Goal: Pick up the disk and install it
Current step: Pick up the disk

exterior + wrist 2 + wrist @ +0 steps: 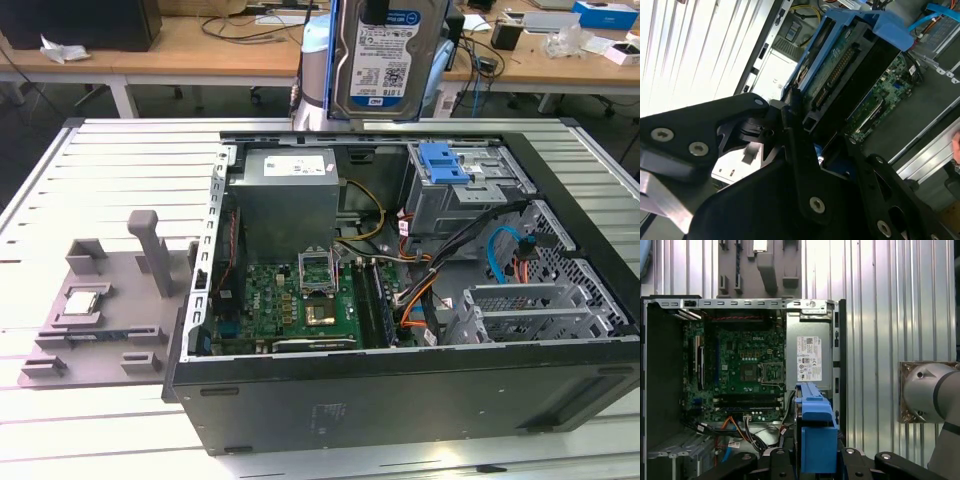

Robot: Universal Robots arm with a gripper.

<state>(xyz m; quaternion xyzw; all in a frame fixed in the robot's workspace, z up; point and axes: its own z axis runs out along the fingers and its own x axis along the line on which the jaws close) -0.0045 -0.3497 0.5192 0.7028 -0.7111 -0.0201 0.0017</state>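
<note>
Exterior view: the disk (390,55) hangs at the top middle of the frame, above the open computer case (400,405). Second wrist view: the black gripper (815,127) squeezes the disk tight by its blue frame. First wrist view: the disk sits between the fingers (860,462), to the right of the green board (745,370).

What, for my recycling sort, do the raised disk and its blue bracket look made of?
Disk: probably metal, going by its dull silver casing, with a white-and-blue paper-like label. Blue bracket: probably moulded plastic, going by its even colour and soft sheen.
</note>
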